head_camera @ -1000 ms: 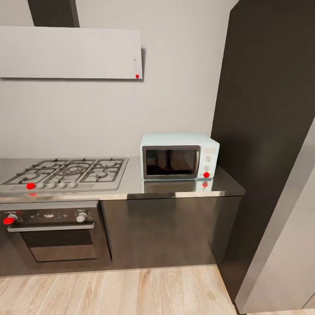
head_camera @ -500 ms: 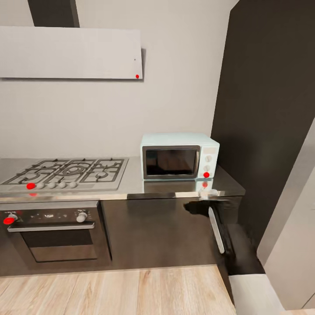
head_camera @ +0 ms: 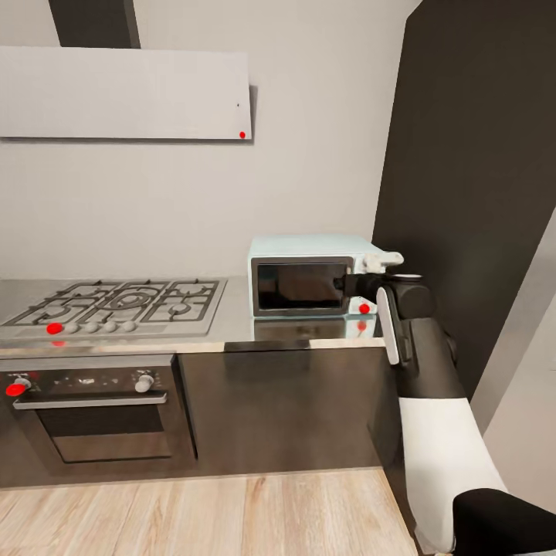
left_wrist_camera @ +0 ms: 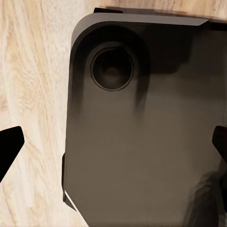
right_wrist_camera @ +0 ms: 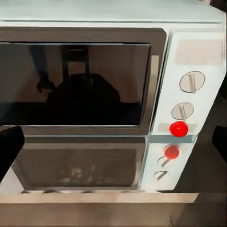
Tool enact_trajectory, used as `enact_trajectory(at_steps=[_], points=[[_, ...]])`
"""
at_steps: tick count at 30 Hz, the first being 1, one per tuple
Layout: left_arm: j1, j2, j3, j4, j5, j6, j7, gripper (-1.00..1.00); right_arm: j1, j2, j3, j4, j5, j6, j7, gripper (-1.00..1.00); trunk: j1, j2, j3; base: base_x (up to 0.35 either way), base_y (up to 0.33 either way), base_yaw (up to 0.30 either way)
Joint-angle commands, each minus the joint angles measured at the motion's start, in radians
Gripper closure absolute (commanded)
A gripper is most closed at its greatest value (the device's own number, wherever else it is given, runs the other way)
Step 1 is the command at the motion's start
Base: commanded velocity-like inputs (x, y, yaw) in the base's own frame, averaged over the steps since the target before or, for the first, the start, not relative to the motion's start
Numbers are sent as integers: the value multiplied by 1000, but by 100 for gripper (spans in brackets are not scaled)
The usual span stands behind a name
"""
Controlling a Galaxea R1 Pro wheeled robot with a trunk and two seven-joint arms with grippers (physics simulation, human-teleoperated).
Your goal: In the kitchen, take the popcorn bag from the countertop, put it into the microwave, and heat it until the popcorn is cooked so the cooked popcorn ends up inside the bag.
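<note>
In the head view, the microwave (head_camera: 316, 276) sits on the countertop (head_camera: 232, 328) near its right end, door closed, to the right of a gas hob (head_camera: 116, 303) and above dark cabinet fronts; a built-in oven (head_camera: 96, 413) sits under the hob. The right arm (head_camera: 432, 401) rises from the lower right, and its right gripper (head_camera: 369, 287) is level with the microwave's white control panel, just in front of the knobs. Whether its fingers touch the panel cannot be told from here. The popcorn bag is not on the stretch of worktop seen in this view.

The left wrist view looks down at a dark, rounded part of the robot's own body (left_wrist_camera: 137, 132) over the wooden floor (left_wrist_camera: 33, 94). The two dark fingertips of the left gripper (left_wrist_camera: 116, 149) sit at opposite edges, spread wide with nothing between them.

In the right wrist view the microwave (right_wrist_camera: 109, 94) faces the camera squarely from close by. Its two knobs and red light (right_wrist_camera: 178, 128) lie toward one side of the gripper's line, and the dark glass door lies straight ahead. The right gripper's fingertips are wide apart and empty. The right arm is plainly the nearer one, and the door lies directly ahead of it, so opening it likely calls for a short reach forward.
</note>
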Motion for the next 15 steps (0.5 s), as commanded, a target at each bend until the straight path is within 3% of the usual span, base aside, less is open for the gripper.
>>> enact_trajectory(at_steps=[1,4,8,15], points=[[0,0,0,-1,10,-1,1,-100,0,-1,0,0,9,-35,5,-100,0,-1,-1,0,0,0],[0,0,0,-2,10,-1,1,-100,4,-3,-1,13,6,-115,6,-100,0,-1,-1,0,0,0],[0,0,0,-2,10,-1,1,-100,45,-8,-2,47,5,-159,4,-100,0,-1,-1,0,0,0],[0,-3,0,-2,10,-1,1,-100,55,-71,-7,190,2,-264,0,-100,0,-1,-1,0,0,0]])
